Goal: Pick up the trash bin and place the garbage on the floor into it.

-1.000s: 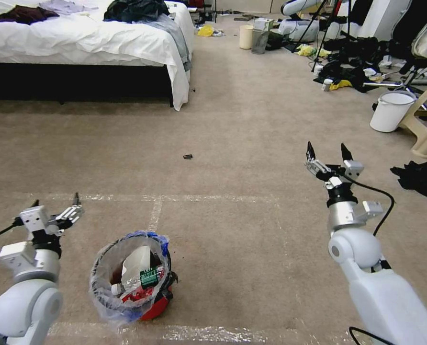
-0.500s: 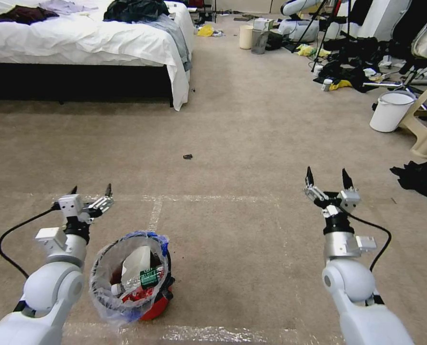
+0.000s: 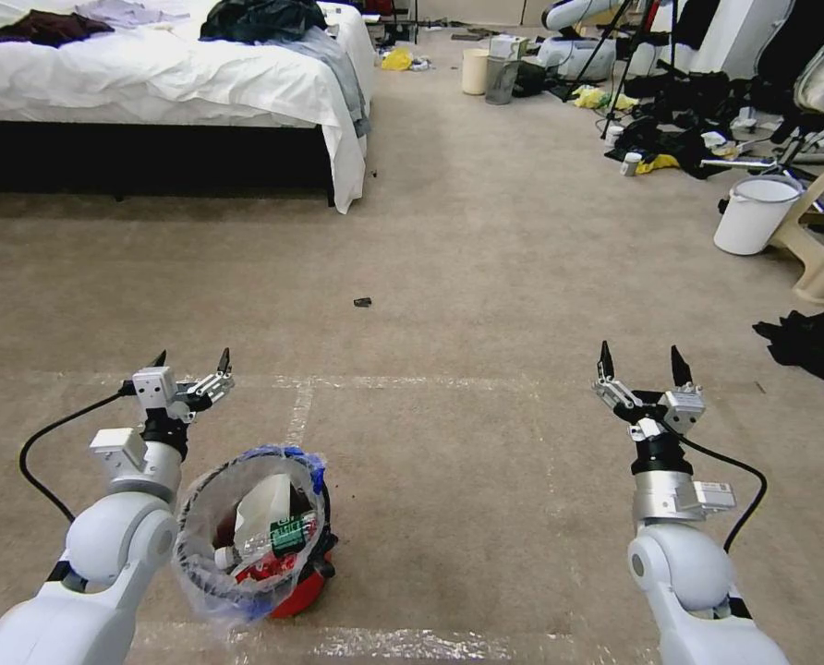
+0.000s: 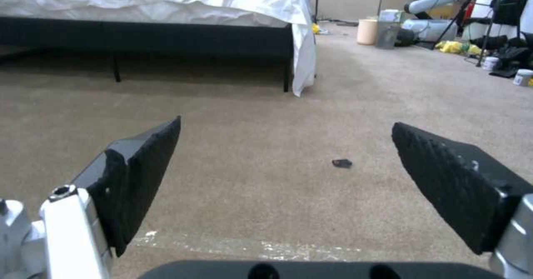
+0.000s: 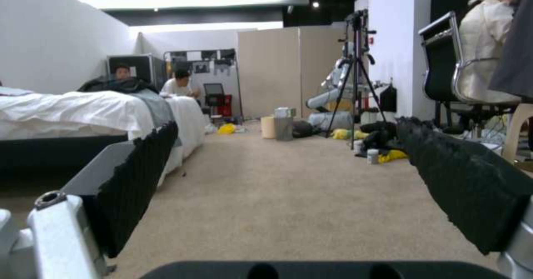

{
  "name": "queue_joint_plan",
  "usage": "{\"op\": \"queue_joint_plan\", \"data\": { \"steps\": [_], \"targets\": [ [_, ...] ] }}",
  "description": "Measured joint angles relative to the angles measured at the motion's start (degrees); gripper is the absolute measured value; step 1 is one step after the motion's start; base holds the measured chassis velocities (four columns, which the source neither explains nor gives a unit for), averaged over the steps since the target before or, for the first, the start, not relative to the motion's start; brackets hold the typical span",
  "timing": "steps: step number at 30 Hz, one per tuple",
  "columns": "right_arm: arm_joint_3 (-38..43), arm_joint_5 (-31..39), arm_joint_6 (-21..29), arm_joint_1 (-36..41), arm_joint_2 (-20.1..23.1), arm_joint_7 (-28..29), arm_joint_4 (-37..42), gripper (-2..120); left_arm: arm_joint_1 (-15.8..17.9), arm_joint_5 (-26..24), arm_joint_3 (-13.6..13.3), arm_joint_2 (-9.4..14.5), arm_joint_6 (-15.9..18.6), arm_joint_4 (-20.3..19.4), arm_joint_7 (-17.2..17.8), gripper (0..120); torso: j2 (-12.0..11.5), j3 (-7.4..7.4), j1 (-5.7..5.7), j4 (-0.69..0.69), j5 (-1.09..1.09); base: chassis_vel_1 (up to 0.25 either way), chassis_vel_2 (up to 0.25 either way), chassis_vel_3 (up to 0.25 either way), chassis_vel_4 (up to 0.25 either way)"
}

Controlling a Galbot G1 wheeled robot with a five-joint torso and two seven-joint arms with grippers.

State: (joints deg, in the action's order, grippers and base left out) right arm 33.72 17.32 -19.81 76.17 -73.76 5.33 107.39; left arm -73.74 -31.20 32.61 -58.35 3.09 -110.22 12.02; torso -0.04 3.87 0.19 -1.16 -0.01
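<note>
We face a wide stretch of taupe carpeted floor (image 3: 486, 240) crossed by pale tape lines (image 3: 296, 411), with a white-sheeted bed (image 3: 153, 74) at its far left edge and a white bucket (image 3: 754, 214) near its right edge. The red trash bin (image 3: 255, 531), lined with a crinkly clear bag edged in blue, stands on the floor close to the near edge, left of centre, just inside a tape line. It holds a white paper, a green-labelled bottle (image 3: 278, 538) and red pieces, so we judge most of the garbage is in.

Our left claw (image 3: 193, 362) hovers just beside the bin, beyond its rim, jaws spread wide and holding nothing. Our right claw (image 3: 640, 362) hangs well apart on the right half of the floor, also spread and empty.

One small dark scrap (image 3: 363, 302) lies on bare carpet beyond the tape line, near the middle; the left wrist view shows it between the pads (image 4: 341, 163).

To finish well, we should check that this scrap is litter. If so, bring the nearer left claw over it, come straight down with jaws wide, press lightly into the pile so the thin piece is caught, then carry it over the bag mouth without snagging the loose plastic.
</note>
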Motion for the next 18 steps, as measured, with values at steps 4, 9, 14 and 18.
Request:
{"op": "queue_joint_plan", "data": {
  "steps": [4,9,14,18],
  "targets": [
    [-0.05,0.05,0.05,-0.08,0.04,0.00,0.00,100,-0.03,-0.02,0.05,-0.02,0.04,-0.04,0.05,100,0.00,0.00,0.00,0.00,0.00,0.000,0.000,0.000,0.000],
    [-0.09,0.10,0.08,-0.12,0.06,0.00,0.00,100,-0.06,-0.04,0.09,-0.03,0.05,-0.06,0.07,100,0.00,0.00,0.00,0.00,0.00,0.000,0.000,0.000,0.000],
    [-0.11,0.14,0.10,-0.15,0.08,0.00,0.00,100,-0.08,-0.06,0.11,-0.04,0.08,-0.08,0.10,100,0.00,0.00,0.00,0.00,0.00,0.000,0.000,0.000,0.000],
    [-0.13,0.17,0.12,-0.17,0.10,0.00,0.00,100,-0.10,-0.08,0.13,-0.04,0.10,-0.10,0.12,100,0.00,0.00,0.00,0.00,0.00,0.000,0.000,0.000,0.000]
  ]
}}
